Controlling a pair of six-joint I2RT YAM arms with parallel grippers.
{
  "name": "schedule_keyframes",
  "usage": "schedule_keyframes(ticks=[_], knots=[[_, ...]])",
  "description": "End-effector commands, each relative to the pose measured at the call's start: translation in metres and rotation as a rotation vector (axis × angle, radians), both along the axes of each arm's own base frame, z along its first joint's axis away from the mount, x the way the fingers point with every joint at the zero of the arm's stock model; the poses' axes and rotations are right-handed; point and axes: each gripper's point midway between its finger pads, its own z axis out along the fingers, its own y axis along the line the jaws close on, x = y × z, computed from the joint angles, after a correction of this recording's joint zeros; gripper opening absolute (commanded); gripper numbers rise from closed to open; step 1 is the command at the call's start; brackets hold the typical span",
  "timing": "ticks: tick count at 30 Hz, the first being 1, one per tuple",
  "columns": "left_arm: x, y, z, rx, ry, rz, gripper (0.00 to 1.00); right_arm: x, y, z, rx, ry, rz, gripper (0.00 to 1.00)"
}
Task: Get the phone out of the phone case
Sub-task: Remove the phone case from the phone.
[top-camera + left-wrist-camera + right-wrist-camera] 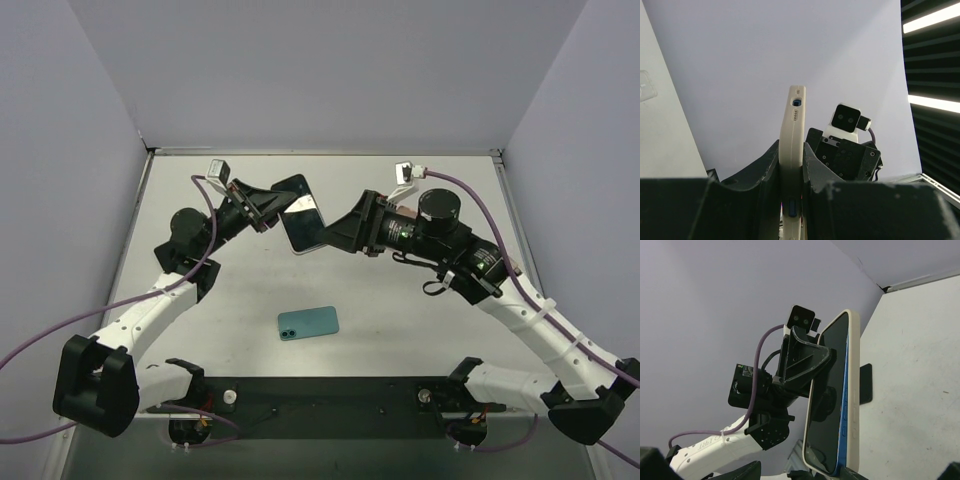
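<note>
Table (pixel 420 320): both arms were raised over its centre. Left gripper (pixel 791 165) was clamped narrow on the cream phone case (pixel 791 130), with the phone (pixel 827 390) inside, held on edge in the air. Right gripper (pixel 335 235) stood part open at the case's other side; cannot tell if it gripped. A teal phone (pixel 308 322) lay flat near the front.

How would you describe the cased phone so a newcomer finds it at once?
In the top view, look above the middle of the table. The cased phone is held up there, clamped by the left gripper, the right gripper at its other side. Unlike the teal slab lying flat nearer the bases, it has a cream case.
</note>
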Motion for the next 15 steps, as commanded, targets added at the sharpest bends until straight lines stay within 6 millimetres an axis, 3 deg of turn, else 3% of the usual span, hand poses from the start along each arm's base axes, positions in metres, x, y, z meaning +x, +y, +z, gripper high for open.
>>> schedule_keyframes(ticks=[1,14,15], knots=[[-0.02,0.007,0.046,-0.084,-0.139,-0.011,0.0,0.007,0.01,-0.009,0.003,0.01,0.006,0.57],[-0.027,0.009,0.057,-0.098,-0.162,-0.013,0.0,0.02,0.024,-0.046,-0.056,0.082,0.01,0.57],[-0.027,0.009,0.057,-0.098,-0.164,-0.015,0.0,0.023,0.026,-0.041,-0.039,0.064,0.01,0.57]])
